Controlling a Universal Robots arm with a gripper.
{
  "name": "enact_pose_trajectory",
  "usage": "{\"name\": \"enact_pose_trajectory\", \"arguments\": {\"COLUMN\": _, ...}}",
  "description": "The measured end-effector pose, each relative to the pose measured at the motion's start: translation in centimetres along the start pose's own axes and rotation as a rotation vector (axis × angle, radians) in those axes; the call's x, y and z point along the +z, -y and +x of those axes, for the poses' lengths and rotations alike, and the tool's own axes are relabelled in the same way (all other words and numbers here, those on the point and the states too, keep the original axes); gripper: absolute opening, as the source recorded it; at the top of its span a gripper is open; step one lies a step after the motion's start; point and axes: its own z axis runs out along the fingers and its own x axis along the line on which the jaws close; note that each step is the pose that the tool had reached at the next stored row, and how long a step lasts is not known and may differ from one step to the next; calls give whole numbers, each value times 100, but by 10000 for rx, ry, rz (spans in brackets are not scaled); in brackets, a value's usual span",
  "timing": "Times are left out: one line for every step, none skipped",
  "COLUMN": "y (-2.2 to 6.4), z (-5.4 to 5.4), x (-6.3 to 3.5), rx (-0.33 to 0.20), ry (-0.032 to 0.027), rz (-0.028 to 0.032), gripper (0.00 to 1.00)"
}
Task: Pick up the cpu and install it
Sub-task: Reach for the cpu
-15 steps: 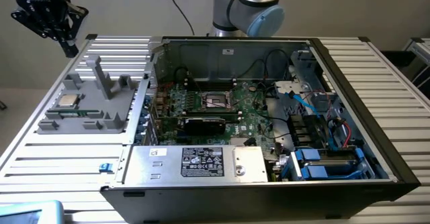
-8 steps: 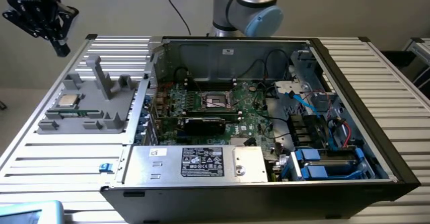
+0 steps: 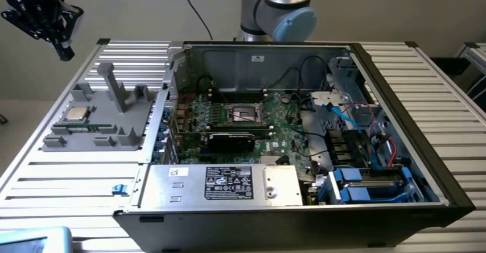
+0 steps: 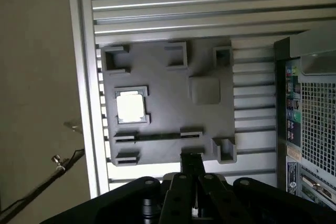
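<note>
The cpu (image 3: pixel 77 114) (image 4: pixel 130 107), a flat square chip with a shiny silver top, lies in a square-framed pocket of the matte grey plastic holder (image 3: pixel 114 129) (image 4: pixel 163 93). The black claw (image 3: pixel 64 53) (image 4: pixel 192 166) hangs well above the holder, its slim fingers pressed together and empty. The holder rests on a ribbed aluminium worktop (image 3: pixel 425 94) (image 4: pixel 184 3). Beside the holder stands an open black computer case (image 3: pixel 258 59).
</note>
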Motion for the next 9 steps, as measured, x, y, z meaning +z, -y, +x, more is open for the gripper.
{"name": "enact_pose_trajectory", "arguments": {"y": -14, "z": 46, "x": 4, "rx": 1, "ry": 0, "rz": 1, "gripper": 11}}
{"name": "enact_pose_trajectory", "arguments": {"y": -24, "z": 94, "x": 8, "rx": 1, "ry": 1, "rz": 1, "gripper": 11}}
{"name": "enact_pose_trajectory", "arguments": {"y": -32, "z": 139, "x": 13, "rx": 0, "ry": 1, "rz": 1, "gripper": 11}}
{"name": "enact_pose_trajectory", "arguments": {"y": -36, "z": 188, "x": 17, "rx": 0, "ry": 1, "rz": 1, "gripper": 11}}
{"name": "enact_pose_trajectory", "arguments": {"y": -37, "z": 233, "x": 21, "rx": 0, "ry": 0, "rz": 1, "gripper": 11}}
{"name": "enact_pose_trajectory", "arguments": {"y": -35, "z": 278, "x": 25, "rx": 0, "ry": 1, "rz": 0, "gripper": 11}}
{"name": "enact_pose_trajectory", "arguments": {"y": -33, "z": 323, "x": 28, "rx": 1, "ry": 0, "rz": -3, "gripper": 11}}
{"name": "enact_pose_trajectory", "arguments": {"y": -30, "z": 368, "x": 33, "rx": 1, "ry": -1, "rz": -14, "gripper": 11}}
{"name": "enact_pose_trajectory", "arguments": {"y": -27, "z": 413, "x": 39, "rx": 2, "ry": -2, "rz": -32, "gripper": 11}}
